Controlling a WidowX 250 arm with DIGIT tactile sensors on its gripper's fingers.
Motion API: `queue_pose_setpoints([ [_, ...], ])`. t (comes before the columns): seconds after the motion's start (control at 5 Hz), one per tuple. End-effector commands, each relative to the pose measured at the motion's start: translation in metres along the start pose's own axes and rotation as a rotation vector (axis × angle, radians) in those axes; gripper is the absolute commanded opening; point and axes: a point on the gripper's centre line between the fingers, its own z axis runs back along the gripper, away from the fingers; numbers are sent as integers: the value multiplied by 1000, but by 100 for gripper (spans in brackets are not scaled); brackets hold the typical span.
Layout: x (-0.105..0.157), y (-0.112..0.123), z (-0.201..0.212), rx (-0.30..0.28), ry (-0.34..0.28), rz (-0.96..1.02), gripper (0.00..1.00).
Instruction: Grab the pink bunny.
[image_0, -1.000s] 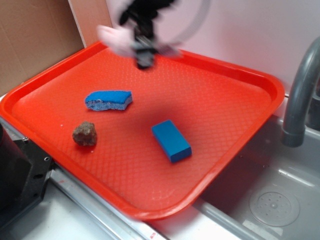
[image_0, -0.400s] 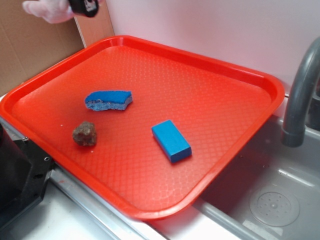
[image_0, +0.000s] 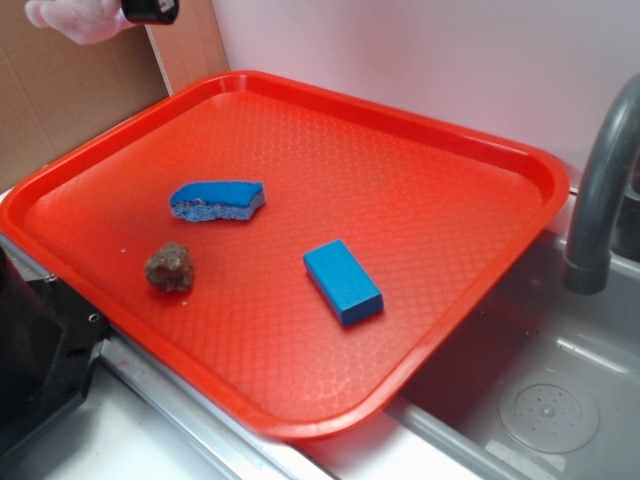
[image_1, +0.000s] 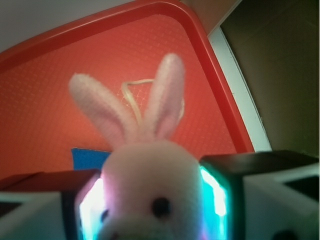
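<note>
The pink bunny (image_1: 147, 200), its lower body cut off in the wrist view, is clamped between the fingers (image_1: 220, 195) high above the red tray's (image_0: 540, 170) far left corner, clear of blue sponge (image_0: 217, 200), blue block (image_0: 343, 281) and brown lump (image_0: 170, 267)

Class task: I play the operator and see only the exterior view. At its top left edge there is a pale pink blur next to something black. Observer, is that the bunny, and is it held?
Observer: Yes. The wrist view shows the pink bunny squeezed between the two pads of the gripper.
Operator: Which way does it face?
Observer: Its face is toward the wrist camera, one dark eye clear, and both ears point away from the gripper.
Operator: Anything attached to it?
Observer: A thin cord loop shows between and behind the ears.
Operator: Is it above the tray?
Observer: The red tray fills the background behind it, with one rounded corner in sight.
</note>
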Motion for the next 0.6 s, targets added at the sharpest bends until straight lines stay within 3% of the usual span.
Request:
queue_pose_setpoints([
  [0.0,-12,-54,20,-26,-80,-106,0],
  [0.4,-16,-60,19,-33,-82,-123,0],
])
